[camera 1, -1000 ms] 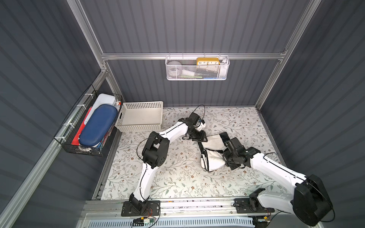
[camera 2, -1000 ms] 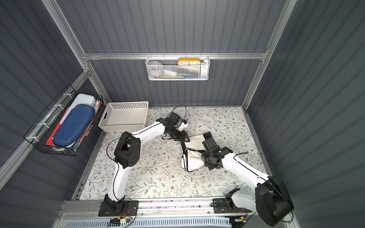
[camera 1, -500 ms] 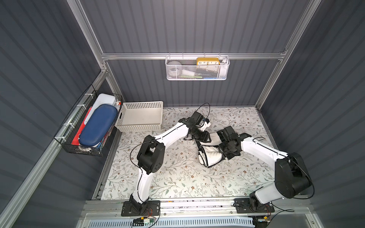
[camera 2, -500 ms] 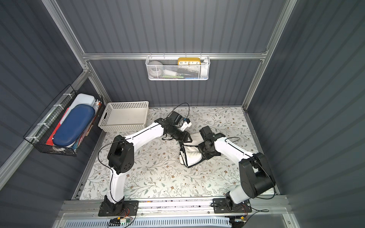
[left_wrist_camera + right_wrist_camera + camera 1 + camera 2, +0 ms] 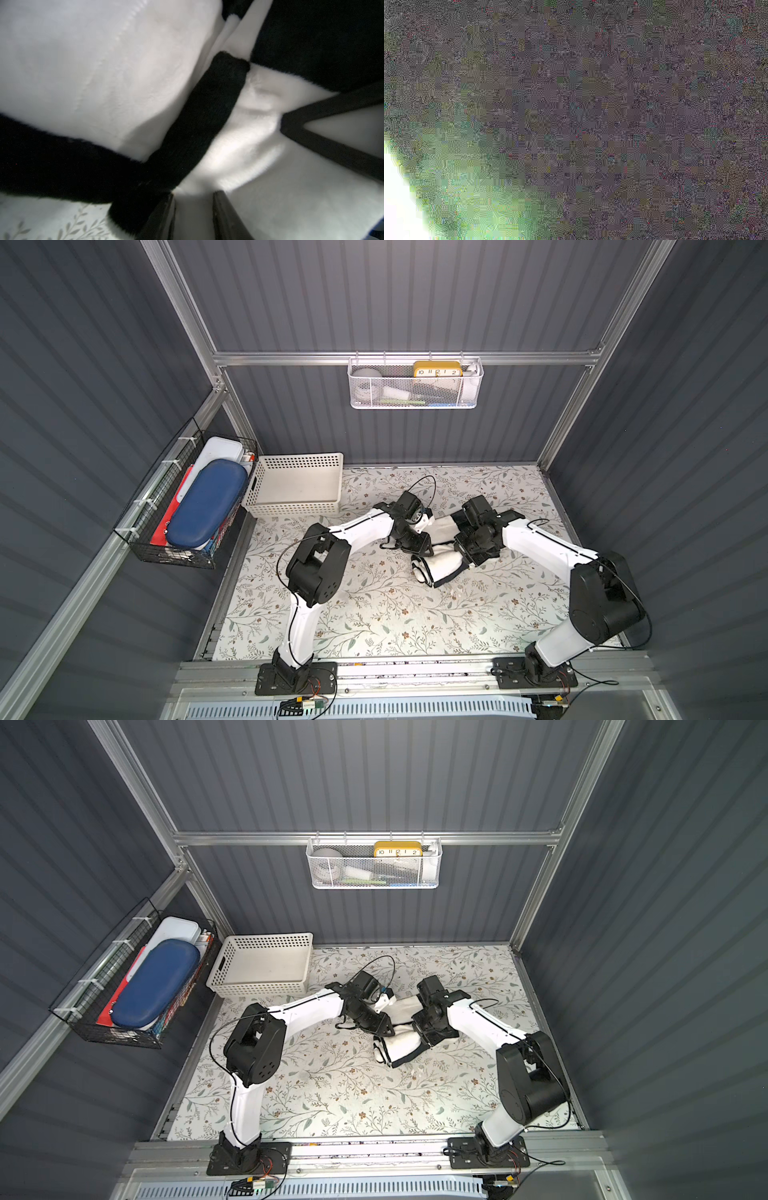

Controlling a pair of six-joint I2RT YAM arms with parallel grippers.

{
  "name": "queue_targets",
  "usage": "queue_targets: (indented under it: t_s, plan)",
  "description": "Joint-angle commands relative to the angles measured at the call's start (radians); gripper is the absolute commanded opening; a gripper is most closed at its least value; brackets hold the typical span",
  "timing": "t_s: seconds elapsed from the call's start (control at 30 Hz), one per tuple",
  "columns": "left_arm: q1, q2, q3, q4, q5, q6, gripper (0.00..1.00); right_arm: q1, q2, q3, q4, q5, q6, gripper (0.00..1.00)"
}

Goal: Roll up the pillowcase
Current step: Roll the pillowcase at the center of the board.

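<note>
- At the left end effector (image 5: 193,216): jaws a little apart, cream plush showing in the gap. Cannot tell whether pinched or merely straddled.
- In both top views, set against the bundle's side nearer the perforated basket (image 5: 297,485).
- At the right end effector (image 5: 471,549): pressed into the opposite side of the bundle. Cannot tell whether spread or pressed together (wrist view nothing but noise).
- Between the two: the pillowcase (image 5: 439,567), already bunched into a thick, loose roll, mostly cream outward with black edges showing.
- Lying on the floral bench (image 5: 374,614), right of centre, well apart from the basket.
- Up close: stacked folds, a black band crossing cream squares, deep fuzzy pile.
- Handling, as a judgement: light, soft and springy. Likely to slump and unroll once let go. Pile compressible, so a shallow nip may slide off.
- Best hold, by the same judgement: the outermost free edge, near both ends of the roll, deep enough to catch every layer. Better tucked under and pressed down than lifted.
</note>
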Motion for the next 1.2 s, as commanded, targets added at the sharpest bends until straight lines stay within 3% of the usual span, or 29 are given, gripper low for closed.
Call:
queue_targets:
  t_s: [0.0, 0.13, 0.37, 0.5, 0.67, 0.97, 1.17]
  plan:
    - [0.029, 0.057, 0.004, -0.033, -0.003, 0.029, 0.35, -0.013, 0.007, 0.056, 0.022, 0.005, -0.028, 0.33]
    - [0.031, 0.103, 0.063, -0.068, 0.047, 0.051, 0.34, -0.039, 0.092, 0.109, 0.029, -0.064, -0.043, 0.43]
    - [0.034, 0.142, 0.181, -0.135, 0.05, 0.046, 0.38, -0.052, 0.15, 0.115, 0.143, -0.038, 0.006, 0.52]
    - [0.061, 0.124, 0.206, -0.148, 0.058, 0.013, 0.54, -0.068, 0.212, 0.181, 0.157, -0.066, -0.003, 0.54]
    - [0.09, 0.114, 0.17, -0.143, 0.065, 0.021, 0.55, -0.083, 0.247, 0.264, 0.132, -0.077, -0.019, 0.55]
    - [0.091, 0.158, 0.066, -0.086, 0.109, 0.04, 0.45, -0.099, 0.281, 0.368, 0.108, -0.202, -0.009, 0.68]
    - [0.091, 0.181, 0.095, -0.086, 0.122, 0.035, 0.43, -0.064, 0.324, 0.425, 0.109, -0.21, -0.005, 0.65]
